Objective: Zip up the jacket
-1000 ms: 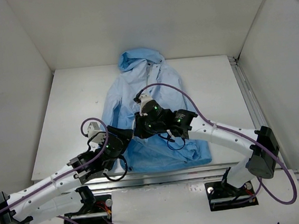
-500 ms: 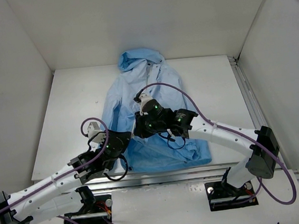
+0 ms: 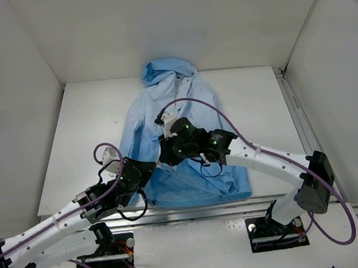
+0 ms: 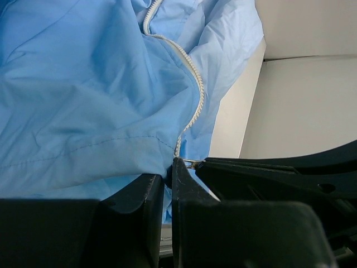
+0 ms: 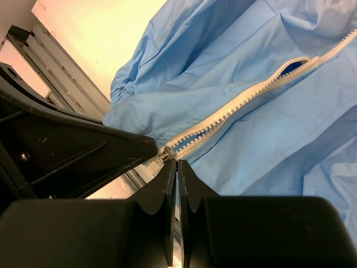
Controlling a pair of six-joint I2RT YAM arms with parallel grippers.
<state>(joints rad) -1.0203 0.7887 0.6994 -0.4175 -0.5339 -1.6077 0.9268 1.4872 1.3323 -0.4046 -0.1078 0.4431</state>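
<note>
On the white worktop (image 3: 260,120), viewed from above, the light-blue thin hooded jacket (image 3: 176,99) lies spread flat. The left gripper (image 3: 146,172) and right gripper (image 3: 164,153) meet at its lower front. The left wrist view shows the left jaws closed on the lower end of the jacket's white zipper strip (image 4: 199,89). The right wrist view shows the right jaws pinching the small metal slider (image 5: 165,157) at the strip's lower end.
</note>
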